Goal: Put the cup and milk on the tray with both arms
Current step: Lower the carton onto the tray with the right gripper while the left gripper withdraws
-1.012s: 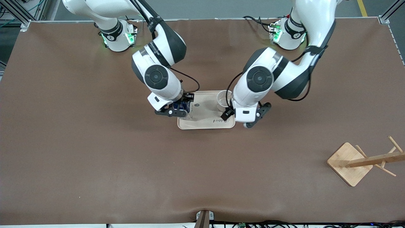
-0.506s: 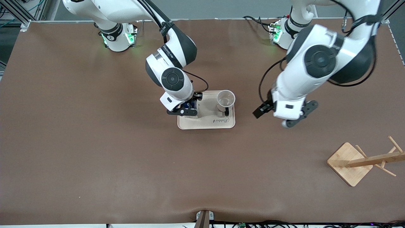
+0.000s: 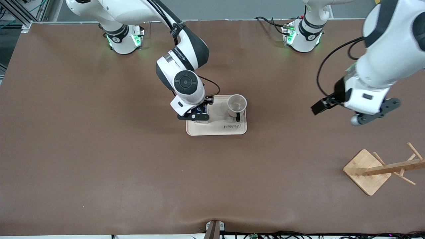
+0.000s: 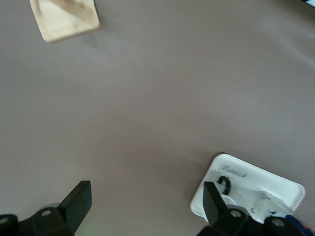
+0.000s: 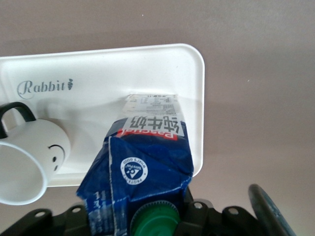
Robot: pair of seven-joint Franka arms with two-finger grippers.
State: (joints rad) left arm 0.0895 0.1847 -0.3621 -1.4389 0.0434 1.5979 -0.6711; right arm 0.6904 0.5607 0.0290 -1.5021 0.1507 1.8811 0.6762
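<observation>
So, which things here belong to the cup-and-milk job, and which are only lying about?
Belong to the job:
- cup, on the tray
- milk carton, on the tray
- tray
- right gripper, at the carton
- left gripper, open over bare table

Lying about:
- wooden rack

A brown mat (image 3: 99, 159) covers the whole table. A wooden rack (image 3: 378, 170) stands upright near the front camera, toward the left arm's end. Grey floor (image 3: 232, 8) shows past the table's edge, with aluminium frame posts (image 3: 20, 13) at the corners and cables (image 3: 265, 235) along the front edge.
</observation>
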